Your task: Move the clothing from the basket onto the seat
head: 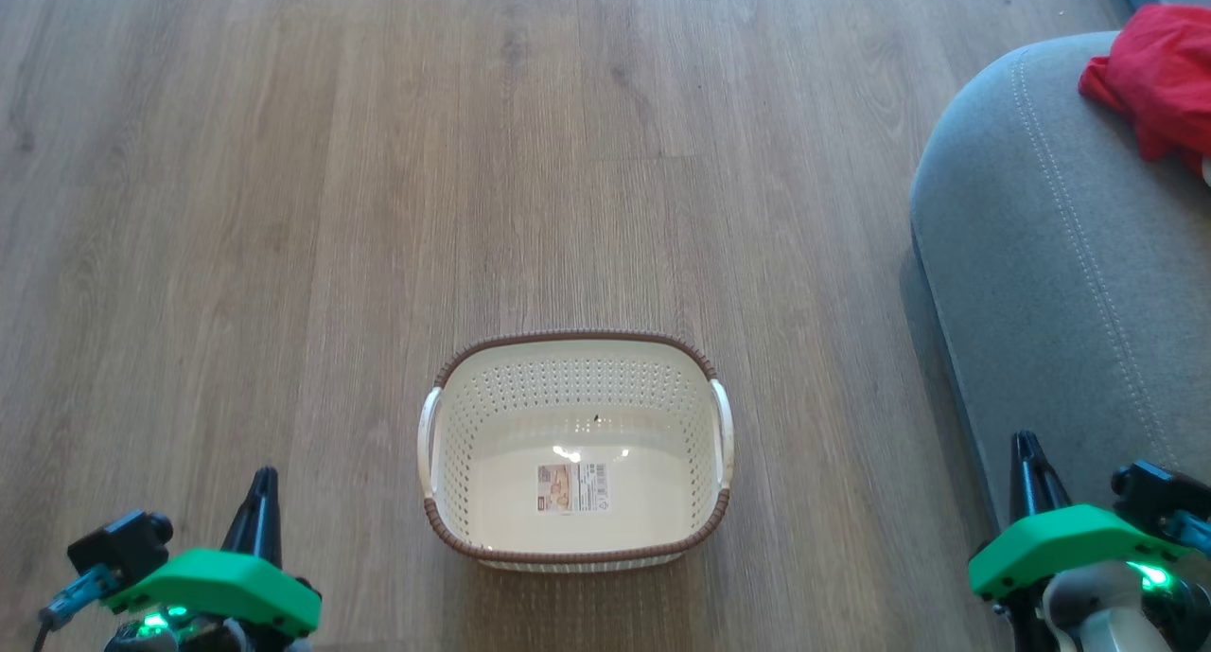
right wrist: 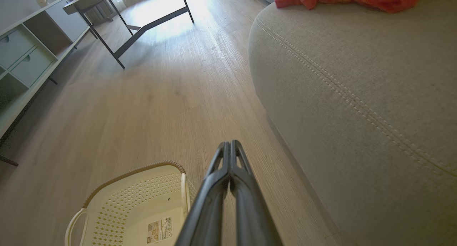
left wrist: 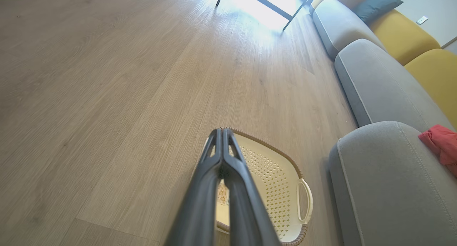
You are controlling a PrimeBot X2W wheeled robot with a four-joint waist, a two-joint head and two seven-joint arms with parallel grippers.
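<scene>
Pale wood-look flooring [head: 284, 207] spreads through a living room, with a row of grey and yellow sofa cushions along one side. We hold both arms low, fingers pointing forward.

Our left gripper [head: 262, 491] has its two dark fingers pressed flat together with nothing between them. Our right gripper [head: 1029, 458] is the same: closed tight and empty.

The basket [head: 568, 387] stands upright on the floor ahead of the jaws and between the two pairs, to the right of the left pair and to the left of the right pair. Its inside is bare; we see only a label on its base.

The seat [head: 1041, 283] rises just beside the right jaws, on their right. The clothing [head: 1159, 75], a crumpled red heap with a little white showing, lies on top of the seat, well ahead of the right jaws and off to their right.

We judge the task finished, or very nearly: nothing is left in the basket to lift, and we see no garment on the floor.
</scene>
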